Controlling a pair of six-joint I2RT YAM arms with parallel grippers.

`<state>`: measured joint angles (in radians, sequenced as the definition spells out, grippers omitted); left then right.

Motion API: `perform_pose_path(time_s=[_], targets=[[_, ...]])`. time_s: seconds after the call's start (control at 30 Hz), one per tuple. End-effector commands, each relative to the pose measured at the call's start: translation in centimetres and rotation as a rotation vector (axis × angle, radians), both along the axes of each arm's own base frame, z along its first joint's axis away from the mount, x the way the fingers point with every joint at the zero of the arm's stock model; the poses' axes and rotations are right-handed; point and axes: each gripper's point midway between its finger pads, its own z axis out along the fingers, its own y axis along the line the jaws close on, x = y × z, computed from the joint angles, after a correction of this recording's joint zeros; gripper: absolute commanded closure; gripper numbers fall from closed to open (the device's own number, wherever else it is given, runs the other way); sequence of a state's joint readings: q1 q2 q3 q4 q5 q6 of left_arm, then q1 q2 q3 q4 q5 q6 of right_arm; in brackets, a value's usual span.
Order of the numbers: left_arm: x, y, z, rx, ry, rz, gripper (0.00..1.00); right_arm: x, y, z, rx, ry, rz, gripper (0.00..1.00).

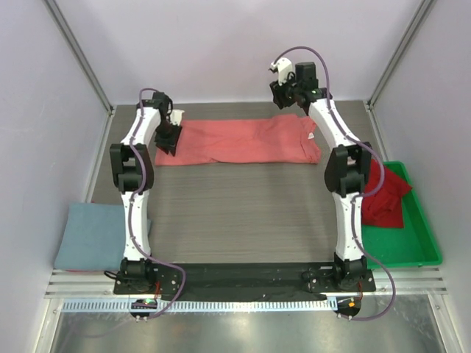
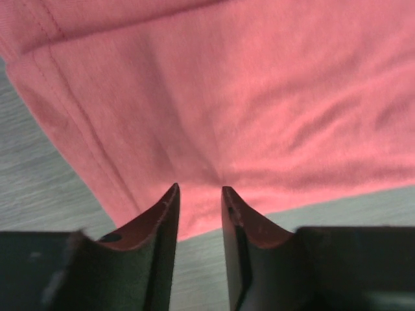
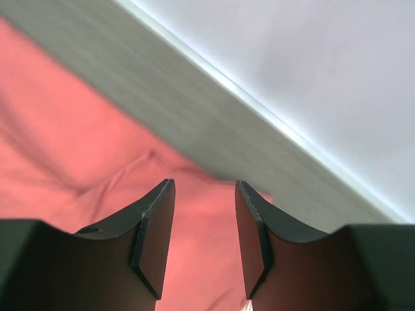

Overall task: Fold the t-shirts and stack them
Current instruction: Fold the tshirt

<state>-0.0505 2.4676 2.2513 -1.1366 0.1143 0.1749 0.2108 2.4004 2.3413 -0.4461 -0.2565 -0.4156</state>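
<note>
While the salmon-red t-shirt [image 1: 243, 141] lies flat as a long band across the far part of the table [image 1: 235, 213], both arms reach to its ends. The shirt runs left to right, with its collar end at the right and a hemmed edge at the left. It is folded lengthwise, with some wrinkles near the right end.

The left gripper [image 1: 166, 147] is down at the shirt's left end. In the left wrist view its fingertips sit over the near hem corner of the shirt [image 2: 259, 97]. The left gripper [image 2: 199, 189] has its jaws a narrow gap apart, and only cloth and table show through the gap. Nothing is pinched.

The right gripper [image 1: 282, 98] hangs over the shirt's far right corner, close to the back wall [image 3: 311, 65]. In the right wrist view the right gripper [image 3: 204, 184] has a wider gap between its jaws, with nothing between them. The shirt [image 3: 65, 162] and a strip of bare table lie below it. I cannot tell whether the tips touch the cloth.

The darker red t-shirt [image 1: 386, 195] is crumpled in the green tray [image 1: 412, 250] at the right side, beside the right arm. The grey-blue t-shirt [image 1: 92, 235] lies folded flat at the near left, just beside the left arm's base and well apart from the salmon one.
</note>
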Motion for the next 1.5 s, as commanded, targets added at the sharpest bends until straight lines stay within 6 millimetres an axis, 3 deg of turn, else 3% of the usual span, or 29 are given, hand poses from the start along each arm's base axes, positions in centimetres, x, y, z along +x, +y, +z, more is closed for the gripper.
perform_pose_path(time_s=[0.0, 0.03, 0.1, 0.27, 0.33, 0.7, 0.87, 0.97, 1.0, 1.07, 1.1, 1.23, 1.27, 1.3, 1.47], targets=[[0.6, -0.3, 6.4, -0.019, -0.151, -0.094, 0.66, -4.5, -0.4, 5.8, 0.011, -0.055, 0.046, 0.52], [-0.1, -0.4, 7.4, -0.015, -0.176, -0.124, 0.64, -6.1, -0.7, 2.2, -0.010, 0.020, 0.055, 0.52], [0.0, -0.2, 8.3, 0.017, -0.250, -0.256, 0.59, -7.8, -1.0, 1.8, -0.009, 0.042, 0.049, 0.52], [-4.5, 0.0, 7.0, 0.081, -0.098, -0.510, 0.52, -11.6, -1.4, 0.1, 0.013, 0.129, 0.046, 0.51], [-5.1, 0.7, 6.1, 0.120, -0.055, -0.577, 0.50, -12.4, -1.3, -0.4, 0.007, 0.147, 0.052, 0.51], [-2.5, 2.8, 1.9, 0.253, 0.020, -0.650, 0.51, -13.8, -1.7, 0.3, -0.011, 0.146, 0.057, 0.50], [-2.4, 3.3, 0.3, 0.273, 0.063, -0.660, 0.52, -14.6, -2.1, -0.1, -0.025, 0.153, 0.055, 0.50], [-2.6, 3.4, -0.4, 0.268, 0.089, -0.660, 0.61, -15.0, -2.2, -0.3, -0.030, 0.159, 0.056, 0.50], [-2.8, 3.3, -0.4, 0.259, 0.095, -0.657, 0.71, -15.0, -2.3, -0.3, -0.033, 0.157, 0.055, 0.50], [-3.4, 3.2, 0.1, 0.253, 0.105, -0.656, 0.81, -15.1, -2.5, -0.3, -0.043, 0.154, 0.052, 0.50], [-4.3, 3.2, -0.2, 0.240, 0.130, -0.651, 0.88, -15.1, -2.7, -0.5, -0.055, 0.155, 0.040, 0.50], [-8.1, 2.5, 1.6, 0.205, 0.162, -0.652, 0.99, -14.9, -3.8, -2.0, -0.093, 0.175, 0.011, 0.51], [-10.4, 2.1, 1.1, 0.194, 0.219, -0.674, 1.00, -14.7, -4.0, -2.9, -0.097, 0.193, -0.001, 0.51], [-11.4, 1.8, 3.0, 0.200, 0.198, -0.684, 0.99, -14.5, -4.3, -3.5, -0.102, 0.209, -0.014, 0.51], [-21.5, -0.3, 5.2, 0.168, 0.403, -0.840, 0.97, -12.7, -6.2, -5.6, -0.179, 0.227, -0.095, 0.52]])
